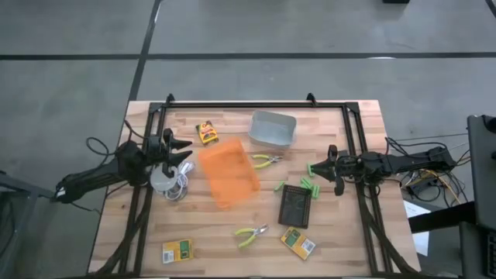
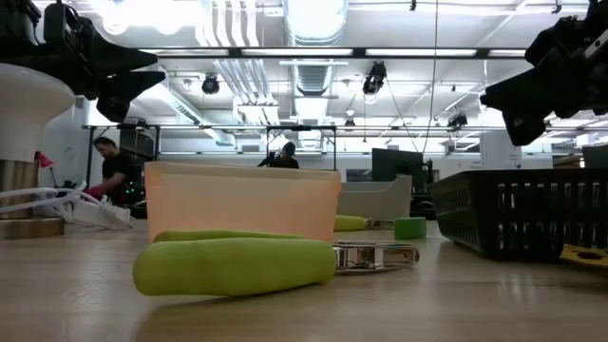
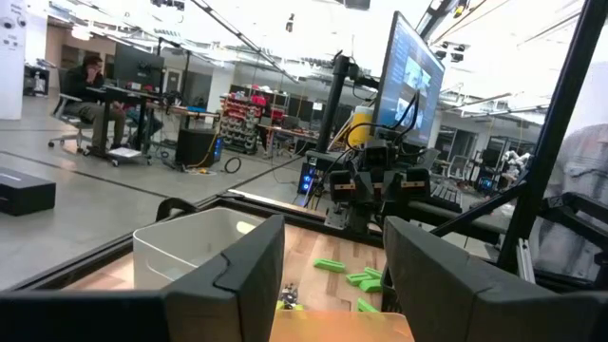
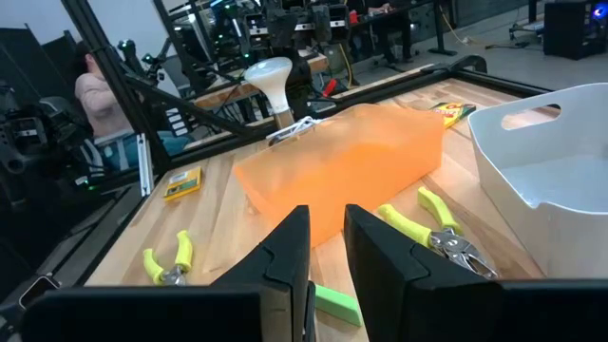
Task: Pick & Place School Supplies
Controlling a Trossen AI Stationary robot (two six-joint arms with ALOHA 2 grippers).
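The school supplies lie loose on the wooden table. Two green-handled pliers (image 1: 267, 161) (image 1: 251, 235) lie flat. Lime-green sticks (image 1: 308, 186) lie near the middle right, one more (image 1: 309, 168) just ahead of my right gripper. Yellow printed boxes (image 1: 178, 250) (image 1: 298, 242) (image 1: 207, 132) lie near the edges. My right gripper (image 4: 328, 218) hangs high above the table at the right, pointing left, open by a narrow gap with nothing between its tips. My left gripper (image 3: 334, 237) hovers open at the left, above a white round thing (image 1: 164, 180).
An orange bin (image 1: 229, 172) lies slanted at mid-table, with a grey bin (image 1: 273, 129) behind it at the far side. A black mesh basket (image 1: 296, 205) stands at the near right. A coiled cable surrounds the white round thing. A black frame (image 1: 256, 105) borders the table.
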